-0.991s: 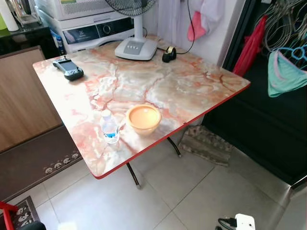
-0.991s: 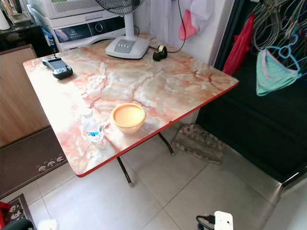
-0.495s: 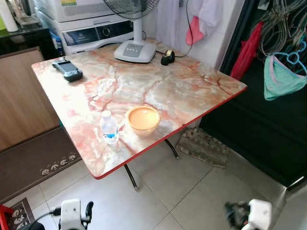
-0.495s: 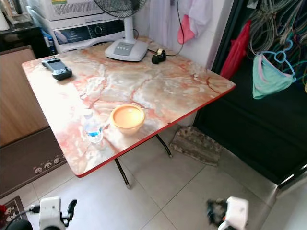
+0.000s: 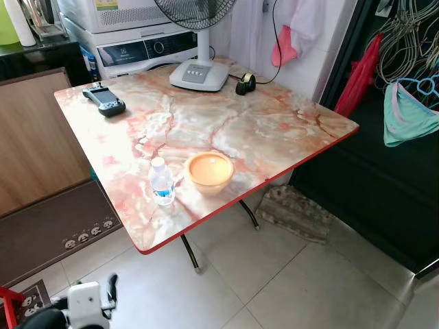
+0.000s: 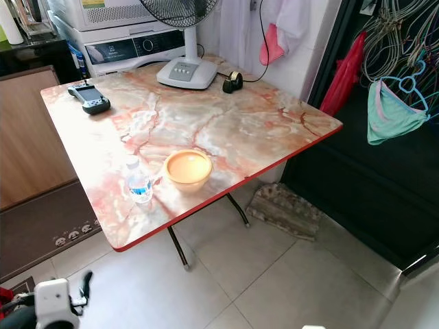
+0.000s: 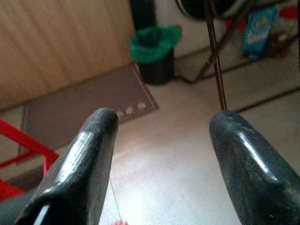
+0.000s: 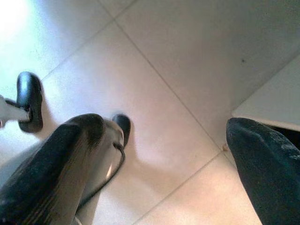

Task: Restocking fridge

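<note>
With both claws spread apart and empty, left claw (image 7: 159, 140) low, the water bottle (image 5: 162, 182) stood on the surface's (image 5: 274, 130) near-left edge beside the bowl (image 5: 209, 171), probably awaiting approach and grasp

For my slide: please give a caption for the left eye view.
Water bottle beside orange bowl on marble-patterned table.

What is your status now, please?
Left hand open, low over floor. Right hand open, empty. Water bottle upright beside orange bowl near table edge. Path unobstructed.
</note>
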### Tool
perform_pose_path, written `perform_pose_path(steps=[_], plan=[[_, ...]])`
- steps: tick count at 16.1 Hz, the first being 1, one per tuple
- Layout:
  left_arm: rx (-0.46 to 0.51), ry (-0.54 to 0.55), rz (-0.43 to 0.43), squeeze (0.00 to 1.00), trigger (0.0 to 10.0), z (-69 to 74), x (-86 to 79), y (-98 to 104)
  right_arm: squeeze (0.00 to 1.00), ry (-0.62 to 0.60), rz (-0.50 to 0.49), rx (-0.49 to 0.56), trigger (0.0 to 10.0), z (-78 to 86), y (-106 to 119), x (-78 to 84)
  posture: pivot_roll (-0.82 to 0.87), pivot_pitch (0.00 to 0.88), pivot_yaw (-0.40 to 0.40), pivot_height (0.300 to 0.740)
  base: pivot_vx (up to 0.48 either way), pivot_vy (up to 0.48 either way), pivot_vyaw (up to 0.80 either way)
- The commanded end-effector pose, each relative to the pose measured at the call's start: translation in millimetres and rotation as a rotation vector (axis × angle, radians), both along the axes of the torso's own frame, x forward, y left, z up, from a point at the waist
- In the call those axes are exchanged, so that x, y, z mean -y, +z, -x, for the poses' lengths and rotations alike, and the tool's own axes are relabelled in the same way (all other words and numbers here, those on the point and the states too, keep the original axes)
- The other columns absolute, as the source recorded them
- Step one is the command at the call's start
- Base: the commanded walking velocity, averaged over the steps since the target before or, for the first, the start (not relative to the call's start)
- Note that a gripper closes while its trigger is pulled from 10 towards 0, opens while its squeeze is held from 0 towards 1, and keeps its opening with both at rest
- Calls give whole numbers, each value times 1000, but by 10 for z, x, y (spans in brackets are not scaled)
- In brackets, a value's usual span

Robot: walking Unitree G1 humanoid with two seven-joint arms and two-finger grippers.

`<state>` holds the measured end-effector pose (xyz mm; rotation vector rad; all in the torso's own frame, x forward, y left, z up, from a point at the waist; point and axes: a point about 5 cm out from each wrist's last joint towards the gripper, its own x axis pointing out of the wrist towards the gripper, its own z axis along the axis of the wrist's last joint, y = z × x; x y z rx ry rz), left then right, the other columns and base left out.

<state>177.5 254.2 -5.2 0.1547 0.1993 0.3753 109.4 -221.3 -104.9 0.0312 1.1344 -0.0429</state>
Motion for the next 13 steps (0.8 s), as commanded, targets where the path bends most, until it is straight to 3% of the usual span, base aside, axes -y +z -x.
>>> perform_pose_path(steps=[1,7,9,13], plan=[[46,-3,-34,0,10000,-30,-22,142,0,0,8,-7,10000,-40,10,16,154,0,-39,740,0,0,0],[276,-87,-160,0,10000,-258,34,907,0,44,17,-51,10000,8,9,79,214,0,-61,740,0,0,0],[297,-249,-190,0,10000,-415,297,1156,0,50,6,-47,10000,-36,-2,-19,219,0,-73,740,0,0,0],[414,-395,-173,0,10000,-743,691,1566,0,44,18,-42,10000,-46,10,25,213,0,-79,740,0,0,0]])
